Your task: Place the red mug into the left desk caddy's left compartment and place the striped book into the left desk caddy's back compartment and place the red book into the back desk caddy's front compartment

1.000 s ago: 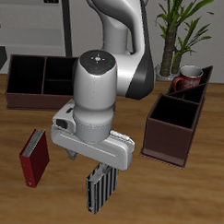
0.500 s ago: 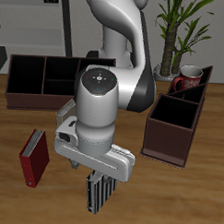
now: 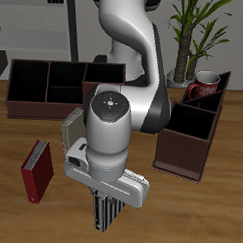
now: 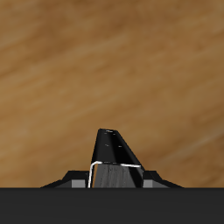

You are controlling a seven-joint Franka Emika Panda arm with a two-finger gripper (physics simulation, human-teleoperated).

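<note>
1. Striped book stands upright on the wooden table, near the front edge and directly beneath the robot's gripper; the red book stands a little way off beside it, and both are well apart from the caddies.

2. Handling, as a judgement: a small hardback should be stiff and light, so it ought to take a firm squeeze without bending. Smooth covers could slip or let it swing if held by one corner. The best hold looks to be across its thickness at the top edge, close to the middle of its length.

3. Gripper state: in the wrist view the book's dark top edge rises between the two fingers, but I cannot tell whether they are pressing on the covers or only flanking them (the pads themselves are lost in the dark strip at the frame's edge).

4. Hidden or unclear: the arm's wrist covers the upper part of the striped book in the exterior view. The left desk caddy is masked by the arm at most along an edge, so its back compartment is not hidden by the arm. The red mug sits behind that caddy, near the plant. The back desk caddy lies far back.
</note>
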